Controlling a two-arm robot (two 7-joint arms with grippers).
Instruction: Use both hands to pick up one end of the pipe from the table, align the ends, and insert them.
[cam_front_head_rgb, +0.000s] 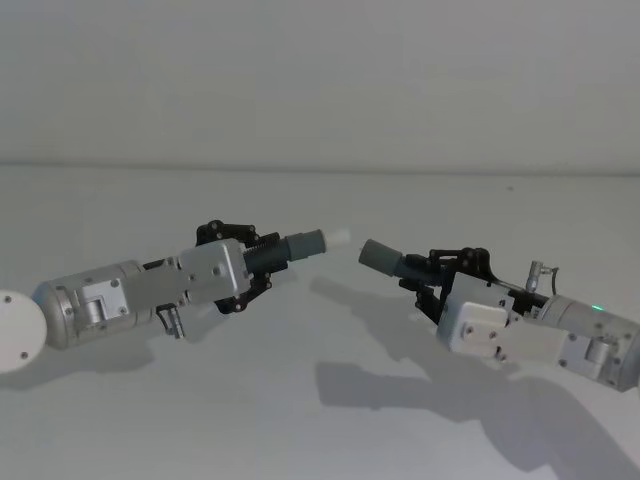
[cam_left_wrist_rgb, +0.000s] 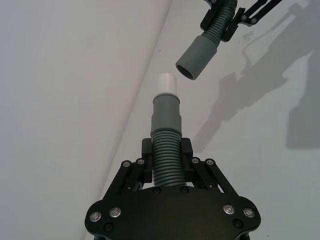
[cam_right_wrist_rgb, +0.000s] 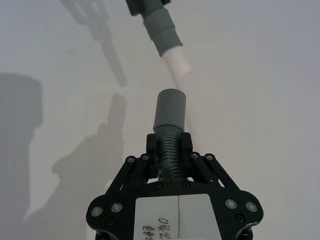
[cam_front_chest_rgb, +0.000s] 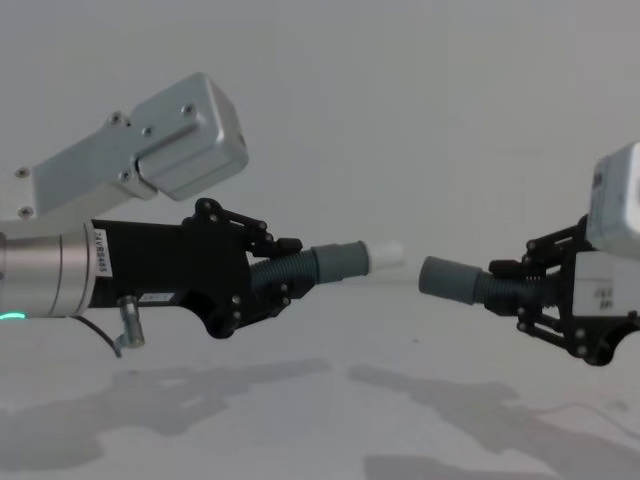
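Our left gripper squeezes the hose piece with a white tip and our right gripper squeezes the other hose piece, up above the table, facing each other, close but not touching.

A plain pale wall stands behind.

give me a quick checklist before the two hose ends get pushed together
1. Grip of the left gripper on the left hose piece: ok, shut on the ribs.
2. Grip of the right gripper on the right hose piece: ok, shut on the ribs.
3. Both pieces off the table: ok.
4. The white tip faces the open cuff: ok, gap between.
5. Tip and cuff on one line: not ok, cuff offset and angled.
6. Cuff bore clear: cannot tell.
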